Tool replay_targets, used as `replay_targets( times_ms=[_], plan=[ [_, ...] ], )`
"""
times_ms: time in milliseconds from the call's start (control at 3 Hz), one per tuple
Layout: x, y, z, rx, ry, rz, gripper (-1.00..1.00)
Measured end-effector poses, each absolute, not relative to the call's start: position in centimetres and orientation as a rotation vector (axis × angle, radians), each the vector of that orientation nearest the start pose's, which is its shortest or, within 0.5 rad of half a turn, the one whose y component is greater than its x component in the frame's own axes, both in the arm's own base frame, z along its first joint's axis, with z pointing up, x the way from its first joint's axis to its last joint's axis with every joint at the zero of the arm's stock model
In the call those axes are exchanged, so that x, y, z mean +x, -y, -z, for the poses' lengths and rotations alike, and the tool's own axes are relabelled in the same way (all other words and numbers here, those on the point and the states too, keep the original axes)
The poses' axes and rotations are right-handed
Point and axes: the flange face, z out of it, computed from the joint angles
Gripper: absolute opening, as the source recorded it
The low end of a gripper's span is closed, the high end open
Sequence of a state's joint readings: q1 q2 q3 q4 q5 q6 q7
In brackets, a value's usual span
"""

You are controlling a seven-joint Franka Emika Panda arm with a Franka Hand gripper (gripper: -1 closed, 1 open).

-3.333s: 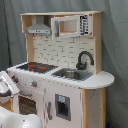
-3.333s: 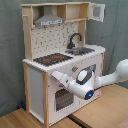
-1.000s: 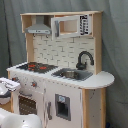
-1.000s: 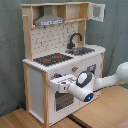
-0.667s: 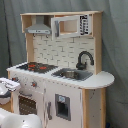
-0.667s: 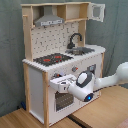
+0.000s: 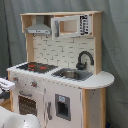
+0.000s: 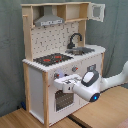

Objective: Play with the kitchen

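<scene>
In the second exterior view the claw [image 8: 59, 81] sits at the front of the kitchen [image 8: 60, 55], pressed close against the panel just above the windowed oven door [image 8: 62, 100]. Whether its fingers are spread or clenched, I cannot tell. Above the claw lies the red-ringed hob [image 8: 52, 59], and higher up the grey hood [image 8: 49, 20]. Behind the claw, toward the second exterior view's right, the white arm [image 8: 107, 82] runs off past the kitchen's side, with the sink [image 8: 82, 50] and black faucet [image 8: 75, 39] up beyond it. The kitchen stands on a wooden tabletop [image 8: 20, 120]. In the first exterior view the kitchen [image 7: 62, 65] fills the frame, and only a white piece of the arm [image 7: 15, 120] shows at the bottom left.
</scene>
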State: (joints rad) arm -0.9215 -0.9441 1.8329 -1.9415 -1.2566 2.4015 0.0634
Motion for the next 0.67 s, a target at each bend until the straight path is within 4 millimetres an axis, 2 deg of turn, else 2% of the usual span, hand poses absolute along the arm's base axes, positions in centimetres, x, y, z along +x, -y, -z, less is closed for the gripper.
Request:
replay_targets(
  times_ms=[667],
  plan=[
    [28.1, -53.6, -33.9, 0.641, -1.359, -0.553, 1.00]
  ],
)
